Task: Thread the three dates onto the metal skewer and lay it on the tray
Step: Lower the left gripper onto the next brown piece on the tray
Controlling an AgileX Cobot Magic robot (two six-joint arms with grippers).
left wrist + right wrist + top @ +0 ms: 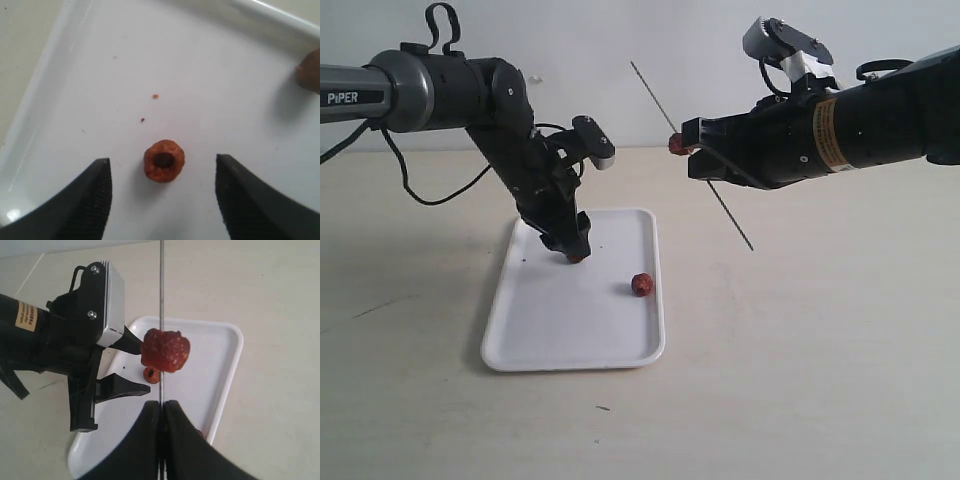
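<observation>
The metal skewer [650, 92] is off the tray, held slanted in the air by the right gripper [161, 409], whose jaws are pressed together on it. The first date [166, 350] is threaded on it, just beyond the fingertips (the exterior view gives it only as a small red knob at the gripper's nose; the right wrist view shows the metal passing straight through it).

Below, on the white tray [570, 325], the second date [164, 160] lies between the fingers [95, 195] of the left gripper [572, 250]. That gripper is spread wide, with bare tray on either side of the fruit, which touches neither finger. The left wrist view shows best the dark hollow in the fruit's upturned end and a few crumbs [155, 96] nearby on the tray.

The third date [641, 284] lies loose on the tray near its right rim, apart from the left gripper; the left wrist view catches just its edge. The tray rests on the pale table [820, 350].

Count: three dates, one on the skewer and two on the tray; one skewer; one tray; two grippers.
</observation>
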